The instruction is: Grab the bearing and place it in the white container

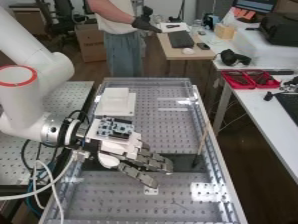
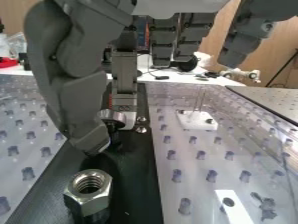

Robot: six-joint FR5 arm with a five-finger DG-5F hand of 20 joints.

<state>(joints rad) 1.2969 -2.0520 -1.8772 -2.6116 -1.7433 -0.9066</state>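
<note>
You look down at a slant in the high view from above the near end of the table (image 1: 110,202), facing along its length, far enough back to take in the robot hand (image 1: 141,159) and the room beyond. Your wrist view looks from the arm, low and close over the dark strip (image 2: 136,175), past the fingers and across the table, with a hex nut (image 2: 88,189) close to the lens. You see the robot hand and part of that strip in both.

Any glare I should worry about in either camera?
High view: bright reflections on the perforated surface, one patch strong at its near right. Wrist view: highlights on the metal hex nut, yet its outline can be made out.
</note>
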